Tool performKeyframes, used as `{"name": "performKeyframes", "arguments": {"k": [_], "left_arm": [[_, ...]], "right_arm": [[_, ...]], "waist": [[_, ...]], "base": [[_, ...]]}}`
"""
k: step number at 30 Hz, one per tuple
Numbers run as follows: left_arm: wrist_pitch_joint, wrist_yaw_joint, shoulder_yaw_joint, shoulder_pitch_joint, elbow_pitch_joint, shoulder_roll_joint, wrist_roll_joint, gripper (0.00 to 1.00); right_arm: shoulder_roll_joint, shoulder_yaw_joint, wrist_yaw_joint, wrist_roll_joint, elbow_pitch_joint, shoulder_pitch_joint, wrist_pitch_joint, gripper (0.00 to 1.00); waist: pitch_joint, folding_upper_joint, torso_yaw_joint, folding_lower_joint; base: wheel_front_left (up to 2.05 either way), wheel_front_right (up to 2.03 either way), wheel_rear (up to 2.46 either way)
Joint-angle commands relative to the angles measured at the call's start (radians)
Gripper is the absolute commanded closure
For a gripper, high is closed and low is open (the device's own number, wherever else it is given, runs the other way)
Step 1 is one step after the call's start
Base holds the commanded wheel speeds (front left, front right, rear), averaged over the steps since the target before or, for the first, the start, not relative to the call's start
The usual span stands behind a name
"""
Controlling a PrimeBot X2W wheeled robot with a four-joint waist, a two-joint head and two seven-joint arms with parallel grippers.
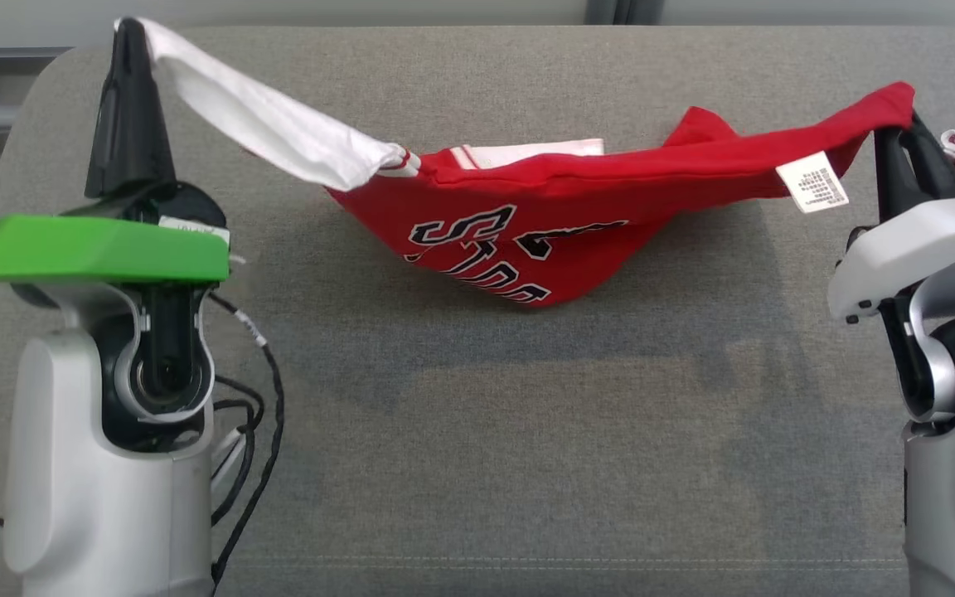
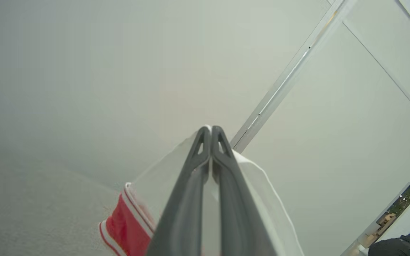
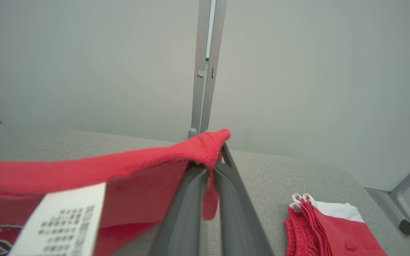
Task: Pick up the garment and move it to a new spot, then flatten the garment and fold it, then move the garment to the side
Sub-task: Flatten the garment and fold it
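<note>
Presently: garment [image 1: 560,207] slung between left gripper [image 1: 131,33] and right gripper [image 1: 892,137], each pinching one end, near tabletop's [image 1: 477,414] far edge.

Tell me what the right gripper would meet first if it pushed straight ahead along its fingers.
The right gripper, shut on a corner of the red jersey garment, points over the grey fabric table at the pale wall panel beside the grey metal post. Probably that wall first; depth unclear.
</note>
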Motion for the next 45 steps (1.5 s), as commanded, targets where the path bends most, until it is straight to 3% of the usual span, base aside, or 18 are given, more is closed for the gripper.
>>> {"name": "performKeyframes", "arguments": {"k": [1,7,12,17,20,26,30,35,40,45], "left_arm": [[-0.013,0.023,-0.023,-0.040,-0.013,-0.001,-0.056,1.00],[-0.045,0.070,-0.074,-0.195,0.075,0.000,-0.116,1.00],[-0.118,0.069,-0.065,-0.347,0.218,0.001,-0.105,1.00],[-0.202,0.051,-0.061,-0.552,0.399,0.001,-0.065,1.00],[-0.232,0.043,-0.050,-0.685,0.486,0.002,-0.055,1.00],[-0.277,0.002,-0.033,-0.914,0.585,0.017,0.003,1.00],[-0.284,-0.090,0.036,-1.046,0.524,0.011,0.038,1.00],[-0.283,-0.157,0.114,-1.076,0.370,0.000,0.038,1.00],[-0.284,-0.178,0.114,-1.025,0.231,0.002,-0.023,1.00],[-0.282,-0.185,0.072,-0.891,0.185,0.000,-0.061,1.00]], "right_arm": [[-0.017,0.009,0.000,-0.009,-0.009,-0.028,0.015,1.00],[-0.074,0.124,0.000,0.064,0.119,-0.169,0.084,1.00],[-0.126,0.241,-0.001,0.133,0.281,-0.328,0.101,1.00],[-0.124,0.303,-0.001,0.170,0.511,-0.573,0.055,1.00],[-0.087,0.270,0.000,0.177,0.646,-0.732,0.004,1.00],[-0.018,0.080,-0.001,0.112,0.854,-1.014,-0.194,1.00],[-0.002,-0.066,-0.001,0.056,0.955,-1.182,-0.397,1.00],[-0.003,-0.109,0.000,0.077,1.043,-1.282,-0.584,1.00],[0.001,-0.154,0.000,0.011,1.037,-1.291,-0.630,1.00],[-0.001,-0.091,0.000,-0.044,1.014,-1.197,-0.631,1.00]], "waist": [[0.009,0.0000,-0.006,0.0000],[0.065,0.0000,-0.032,0.0000],[0.143,0.0000,-0.052,0.0000],[0.250,0.0000,-0.080,0.0000],[0.323,0.0000,-0.096,0.0000],[0.415,0.0000,-0.124,0.0000],[0.443,0.0000,-0.137,0.0000],[0.432,0.0000,-0.149,0.0000],[0.442,0.0000,-0.149,0.0000],[0.458,0.0000,-0.129,0.0000]], "base": [[0.00,0.00,0.00],[0.00,0.00,0.00],[0.00,0.00,0.00],[0.00,0.00,0.00],[0.00,0.00,0.00],[0.00,0.00,0.00],[0.00,0.00,0.00],[0.00,0.00,0.00],[0.00,0.00,0.00],[0.00,0.00,0.00]]}}
